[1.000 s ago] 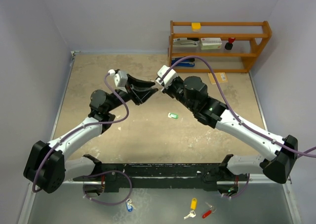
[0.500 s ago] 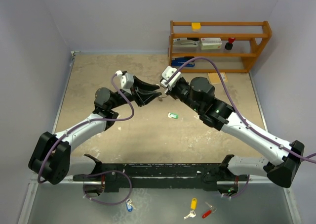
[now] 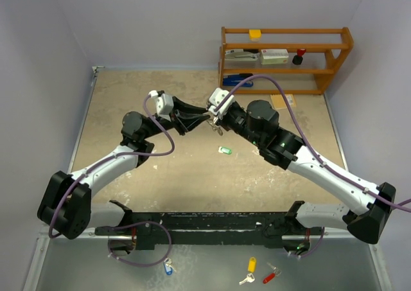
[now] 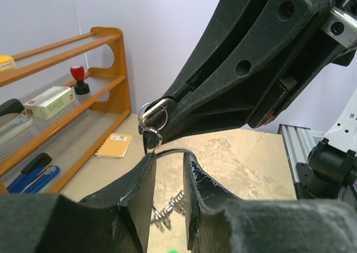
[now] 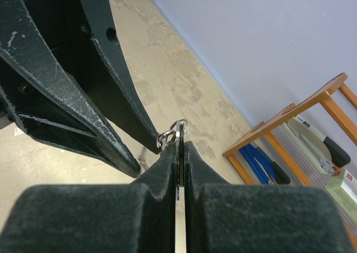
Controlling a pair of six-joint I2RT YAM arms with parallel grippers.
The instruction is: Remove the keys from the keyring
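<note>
Green key (image 3: 225,150) lies on table (image 3: 128,98) on the near side of both claws, well apart. Left claw (image 4: 168,155) narrow; thin wire spans its tips, can't tell if gripped. Other keys (image 4: 166,211) dangle below it. Right claw (image 5: 179,152) pinched tight on black key (image 5: 181,143), edge-on. Keyring (image 4: 153,116) sticks out at its tips, just beyond left fingertips. Shelf (image 3: 289,31) far behind right claw.
</note>
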